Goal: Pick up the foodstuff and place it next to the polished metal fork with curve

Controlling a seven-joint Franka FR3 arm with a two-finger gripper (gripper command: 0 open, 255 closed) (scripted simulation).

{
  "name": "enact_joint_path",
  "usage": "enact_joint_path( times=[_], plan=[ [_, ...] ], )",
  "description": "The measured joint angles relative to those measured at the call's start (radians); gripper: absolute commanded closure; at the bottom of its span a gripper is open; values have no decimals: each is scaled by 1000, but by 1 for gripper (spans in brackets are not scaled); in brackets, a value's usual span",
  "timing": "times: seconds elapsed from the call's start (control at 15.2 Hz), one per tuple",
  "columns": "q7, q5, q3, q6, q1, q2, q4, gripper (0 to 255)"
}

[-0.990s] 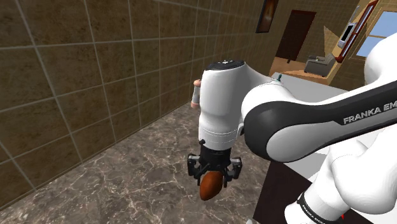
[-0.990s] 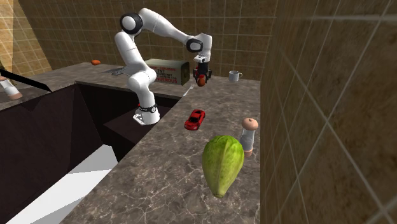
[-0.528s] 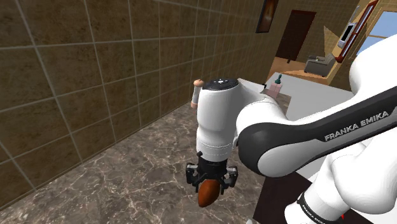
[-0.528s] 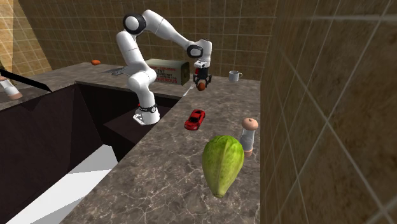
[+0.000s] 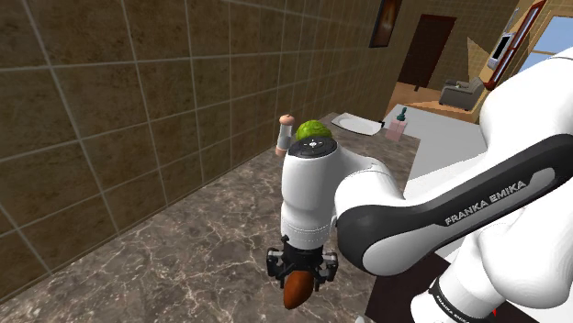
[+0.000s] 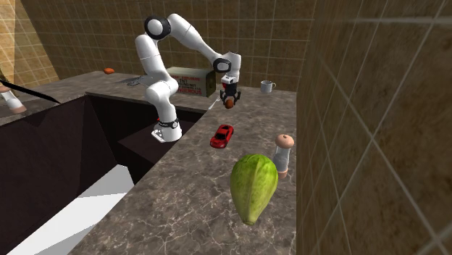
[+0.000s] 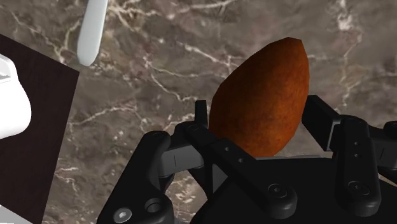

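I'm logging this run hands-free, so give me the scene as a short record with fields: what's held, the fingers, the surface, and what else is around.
held: brown egg-shaped food
gripper: fingers clasp the food from both sides
surface: dark marbled counter, below the food
near gripper: pale utensil lying on the counter
elsewhere: red toy car, green papaya-like fruit

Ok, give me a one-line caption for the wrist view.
Fingers clasp a reddish-brown oval foodstuff over dark marbled counter, a pale slender object nearby.
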Motion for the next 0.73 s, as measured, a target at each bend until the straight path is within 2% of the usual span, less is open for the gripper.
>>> enact_joint_path(
  times=[0.4, 0.46, 0.73],
  plan=[
    [2, -3, 2, 14, -1, 8, -6, 255],
    [2, -3, 2, 14, -1, 8, -6, 0],
    [2, -3, 2, 14, -1, 8, -6, 0]
  ],
)
